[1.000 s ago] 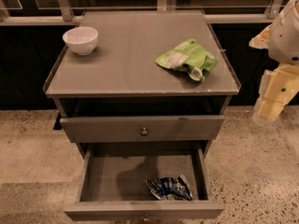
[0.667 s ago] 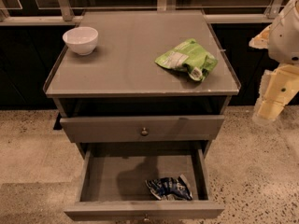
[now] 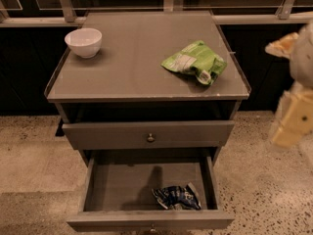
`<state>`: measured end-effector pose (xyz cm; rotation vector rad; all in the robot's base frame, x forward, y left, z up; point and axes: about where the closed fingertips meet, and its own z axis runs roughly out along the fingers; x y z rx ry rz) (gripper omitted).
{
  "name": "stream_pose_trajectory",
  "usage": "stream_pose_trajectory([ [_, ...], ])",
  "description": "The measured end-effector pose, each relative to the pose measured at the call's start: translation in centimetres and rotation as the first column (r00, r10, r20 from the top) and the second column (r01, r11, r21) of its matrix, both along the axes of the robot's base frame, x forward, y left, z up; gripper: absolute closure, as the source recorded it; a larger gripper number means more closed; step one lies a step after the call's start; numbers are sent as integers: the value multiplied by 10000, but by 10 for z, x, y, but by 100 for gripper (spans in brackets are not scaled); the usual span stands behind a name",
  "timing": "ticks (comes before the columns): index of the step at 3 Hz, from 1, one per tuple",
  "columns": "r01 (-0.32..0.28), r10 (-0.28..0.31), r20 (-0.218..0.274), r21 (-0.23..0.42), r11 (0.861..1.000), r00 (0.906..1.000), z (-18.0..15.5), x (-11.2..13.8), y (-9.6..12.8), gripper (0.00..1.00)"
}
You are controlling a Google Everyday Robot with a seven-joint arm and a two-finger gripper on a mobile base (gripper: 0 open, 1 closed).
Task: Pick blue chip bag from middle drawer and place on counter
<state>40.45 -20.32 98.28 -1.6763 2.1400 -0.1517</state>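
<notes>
a grey cabinet seen from above and in front. the middle drawer (image 3: 100, 192) is pulled out, and the blue chip bag (image 3: 177, 198) lies crumpled on its floor, in the front right part, close to the front wall. the gripper (image 3: 292, 117) shows as pale cream shapes at the right edge of the view, out beside the cabinet, higher than the table top. it is well apart from the bag, higher and further right, and touches nothing. whether its jaws are apart or together cannot be told. on the table (image 3: 132, 62) a bright green bag (image 3: 194, 62) lies near the right rim and a white bowl (image 3: 83, 42) stands at the back left corner. the blue bag has white markings and the green bag a pale label patch. no writing on either can be read. the closed drawer has a small round knob (image 3: 150, 137).
</notes>
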Motion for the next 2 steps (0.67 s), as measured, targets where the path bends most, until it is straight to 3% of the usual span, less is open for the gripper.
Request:
stream_pose_trajectory([
  [1,-167,130,410,930,9955,9991,-41,-33,0,0],
  [2,-350,326,140,2535,9667,9994,-127,-39,13,0],
])
